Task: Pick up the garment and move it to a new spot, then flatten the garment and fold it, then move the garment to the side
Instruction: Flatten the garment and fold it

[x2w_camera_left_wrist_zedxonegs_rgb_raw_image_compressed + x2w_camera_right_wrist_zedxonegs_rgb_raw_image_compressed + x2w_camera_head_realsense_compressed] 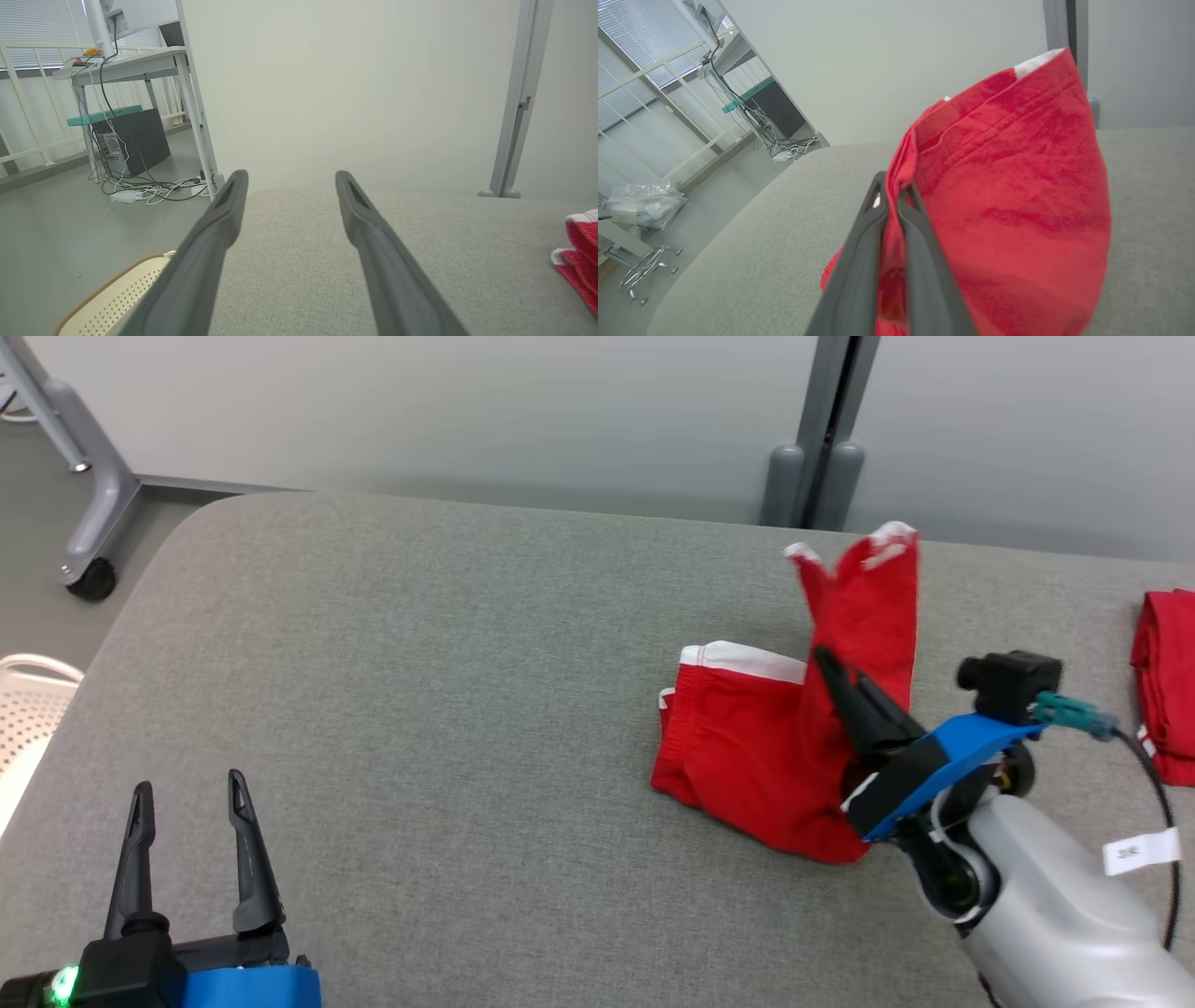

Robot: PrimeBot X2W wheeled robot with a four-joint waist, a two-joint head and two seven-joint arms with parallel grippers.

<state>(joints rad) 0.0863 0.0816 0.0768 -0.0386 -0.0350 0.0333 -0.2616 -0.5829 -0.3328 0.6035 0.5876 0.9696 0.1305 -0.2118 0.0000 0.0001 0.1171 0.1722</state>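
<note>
From the head view, my right tool (826, 663) is clamped on a fold of the red shorts (738, 737). It holds one leg up off the grey table (420, 663), so the white hems point away from me. The waistband end lies flat on the table, right of centre. Another red garment (1162, 672) sits apart at the far right edge. My left tool (189, 784) waits raised at the near left, its fingers spread and holding nothing, well apart from the shorts.

In the left wrist view, the left tool (290, 176) is wide open over bare table. A red and white edge of the shorts (579, 247) shows far off to the side. A perforated basket (117, 298) stands on the floor beyond the table's edge.

In the right wrist view, the right tool (893, 184) is pinched together with red cloth bunched between the fingers. The lifted leg drapes to one side.

I judge this to be the fold. To do it well I should carry the raised leg across in a low arc. The part on the table must not drag, and the white hem should meet the edge below it. I should let go only once the cloth lies flat. The grip looks thin, so a slow move is safer. The left tool could pin the waistband if it creeps.
</note>
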